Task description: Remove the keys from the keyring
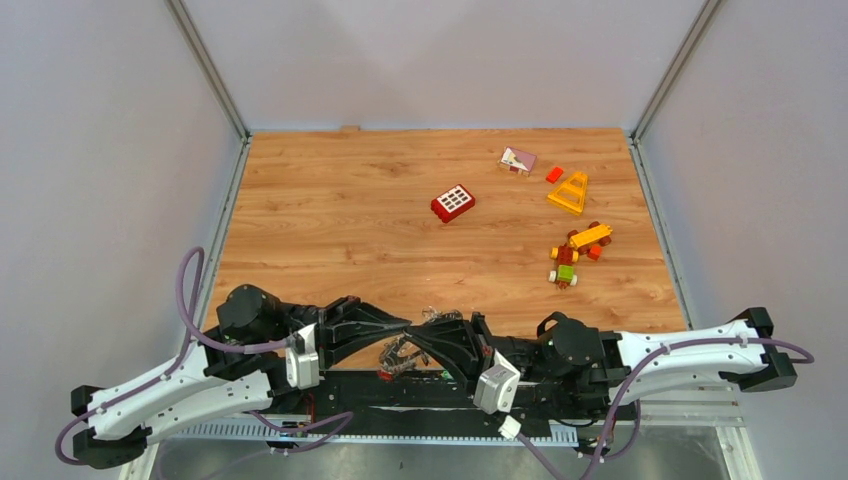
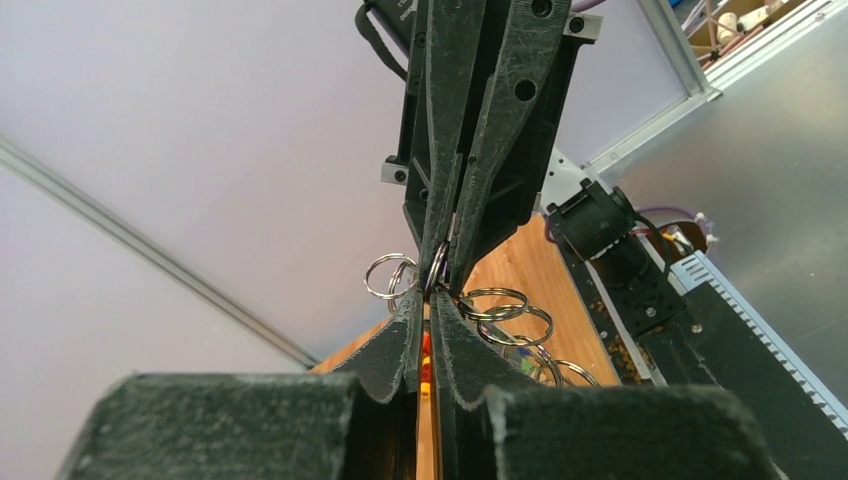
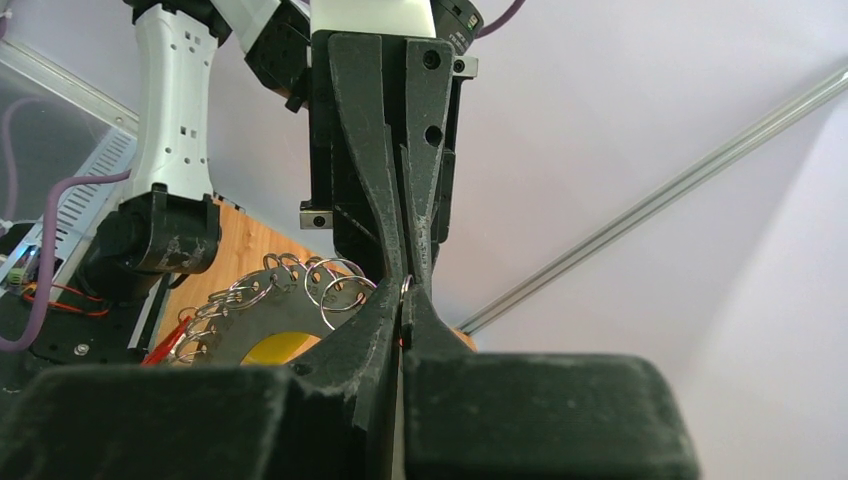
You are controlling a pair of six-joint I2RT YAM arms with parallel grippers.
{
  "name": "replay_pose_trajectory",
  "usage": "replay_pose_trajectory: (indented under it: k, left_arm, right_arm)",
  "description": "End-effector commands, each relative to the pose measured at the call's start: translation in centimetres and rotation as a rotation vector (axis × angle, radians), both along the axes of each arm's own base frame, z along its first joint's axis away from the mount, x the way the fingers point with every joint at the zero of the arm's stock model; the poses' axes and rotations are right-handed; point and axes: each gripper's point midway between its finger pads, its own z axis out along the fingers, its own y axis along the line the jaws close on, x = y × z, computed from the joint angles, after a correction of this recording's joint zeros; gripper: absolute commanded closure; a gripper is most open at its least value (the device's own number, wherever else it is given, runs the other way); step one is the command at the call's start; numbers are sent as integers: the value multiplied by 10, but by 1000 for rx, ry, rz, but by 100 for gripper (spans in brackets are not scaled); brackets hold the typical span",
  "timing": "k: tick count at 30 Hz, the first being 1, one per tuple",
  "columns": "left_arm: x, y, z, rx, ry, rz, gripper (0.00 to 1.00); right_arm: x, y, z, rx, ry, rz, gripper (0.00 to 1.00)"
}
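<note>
1. The keyring [image 1: 405, 352] is held up off the table [image 1: 350, 230] at its near edge, between the two arm bases. In the right wrist view it reads as a grey disc [image 3: 262, 322] fringed with small split rings.
2. The keys [image 1: 392, 362] hang bunched from it. A yellow plastic head [image 3: 270, 348] and a red one [image 3: 165, 345] show, but single blades cannot be told apart.
3. The left gripper [image 1: 412, 325] has its fingers together, clamped on thin ring wire at the top edge of the bunch. Its own camera shows only a hairline gap at the tips [image 2: 428, 310].
4. The right gripper [image 1: 432, 328] is likewise closed on ring wire, with a sliver of metal showing at its tips [image 3: 403, 300]. Whether either grip is on the large ring or on a small split ring cannot be told.
5. Governing relation: the grippers meet tip to tip on a left-right line, their pinch points just beside each other. The bunch hangs off that line on the side towards the bases, slightly on the left arm's side. Neither arm is meaningfully nearer.
6. Judgement: no key looks freed. With the two grips this close there is little ring wire between them to open, so one grip probably needs to move along the rim.
7. The red brick [image 1: 453, 203] and the yellow triangular piece [image 1: 569, 192] lie well apart, far up the table.
</note>
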Motion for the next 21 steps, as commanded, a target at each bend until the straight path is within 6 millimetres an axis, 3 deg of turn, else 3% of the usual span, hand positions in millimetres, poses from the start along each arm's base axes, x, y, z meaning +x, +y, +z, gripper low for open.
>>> replay_pose_trajectory:
  k: [1, 13, 17, 21]
  left_arm:
    - [-16, 2, 18, -25, -17, -79, 91]
    - [-17, 2, 15, -7, -11, -84, 88]
    - [-17, 2, 15, -2, -10, -87, 100]
    - [-18, 2, 14, 15, -15, -92, 100]
  right_arm:
    - [27, 8, -8, -63, 8, -150, 98]
    - [44, 10, -15, -106, 51, -252, 99]
    - [52, 9, -16, -111, 57, -301, 98]
    - [57, 7, -16, -104, 57, -332, 95]
